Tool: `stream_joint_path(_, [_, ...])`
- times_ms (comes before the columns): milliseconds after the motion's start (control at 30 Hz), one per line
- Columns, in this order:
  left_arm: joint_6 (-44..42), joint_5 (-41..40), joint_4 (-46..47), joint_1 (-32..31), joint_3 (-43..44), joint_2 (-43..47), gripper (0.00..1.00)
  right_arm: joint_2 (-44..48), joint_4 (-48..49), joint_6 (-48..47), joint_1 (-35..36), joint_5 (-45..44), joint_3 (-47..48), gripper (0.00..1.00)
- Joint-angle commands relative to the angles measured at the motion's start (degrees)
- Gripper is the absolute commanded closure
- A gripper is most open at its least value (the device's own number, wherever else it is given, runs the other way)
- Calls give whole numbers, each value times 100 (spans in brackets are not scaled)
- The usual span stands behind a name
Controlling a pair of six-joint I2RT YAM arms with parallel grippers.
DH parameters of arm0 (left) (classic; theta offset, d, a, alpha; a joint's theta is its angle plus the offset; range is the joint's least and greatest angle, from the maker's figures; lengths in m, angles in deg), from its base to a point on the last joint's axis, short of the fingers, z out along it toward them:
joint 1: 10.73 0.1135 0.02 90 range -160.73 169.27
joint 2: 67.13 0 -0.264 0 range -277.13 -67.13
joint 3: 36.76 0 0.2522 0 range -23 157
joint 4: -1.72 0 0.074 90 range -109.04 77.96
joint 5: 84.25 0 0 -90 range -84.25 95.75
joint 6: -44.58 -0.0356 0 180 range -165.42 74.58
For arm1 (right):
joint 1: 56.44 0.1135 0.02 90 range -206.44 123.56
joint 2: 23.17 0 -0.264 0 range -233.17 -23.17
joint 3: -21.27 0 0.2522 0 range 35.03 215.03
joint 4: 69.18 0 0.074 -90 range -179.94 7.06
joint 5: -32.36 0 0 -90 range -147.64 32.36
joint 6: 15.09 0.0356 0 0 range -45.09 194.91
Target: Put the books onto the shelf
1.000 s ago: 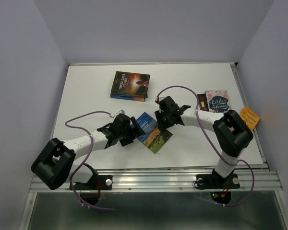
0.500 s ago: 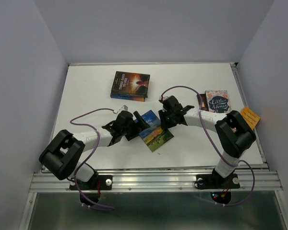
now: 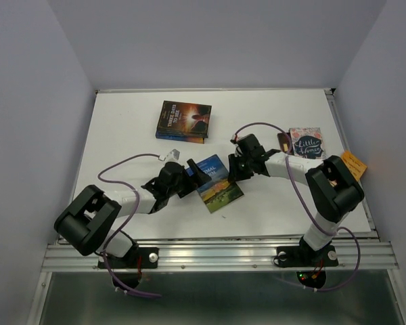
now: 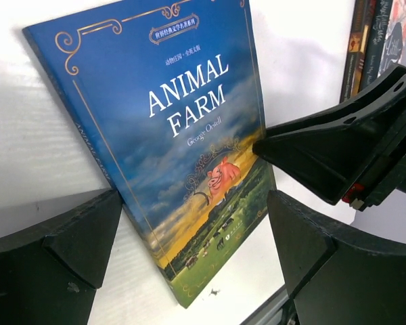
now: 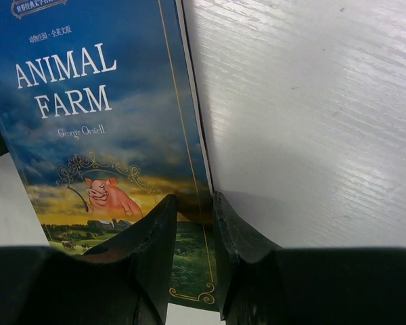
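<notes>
Nearest the bases, left gripper (image 3: 191, 173) (image 4: 196, 233): spread as wide as can be, gripping nothing. One dark finger (image 4: 61, 250) low on either side of the wrist view.

Just ahead of that gripper and reaching into the gap between its fingers: the Animal Farm book (image 3: 216, 184) (image 4: 189, 149) (image 5: 101, 135). Blue cover face up, white title, a pink pig over a green field. Spine toward the left gripper's left finger. Contact with that finger not clear. Shadow along the spine side. Flat on the white table (image 3: 122, 135) or tipped up a little: cannot tell.

Across the book from the left gripper, right gripper (image 3: 233, 169) (image 5: 195, 203): jaws drawn narrow, clamped on the book's long edge opposite the spine, about level with the pig. Edge of the cover wedged in the slim gap between the two fingertips.

Behind the right gripper, past its forearm: Little Women book (image 3: 306, 143), flowered cover, flat on the table, with a brown book (image 3: 284, 143) touching its side nearest that gripper.

Farthest out, beyond both grippers and off to the left gripper's forward left, well apart from the fingers: dark stack of books (image 3: 183, 120), top cover dark with an orange glow, square to the table.
</notes>
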Motion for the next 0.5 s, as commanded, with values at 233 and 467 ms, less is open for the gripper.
stream_joint_path(233, [205, 1361, 2434, -230, 548, -722, 1, -245, 67, 394, -12, 1684, -450, 78])
stream_joint_path(467, [555, 1993, 3633, -256, 592, -1170, 1, -421, 190, 376, -65, 2088, -556, 82])
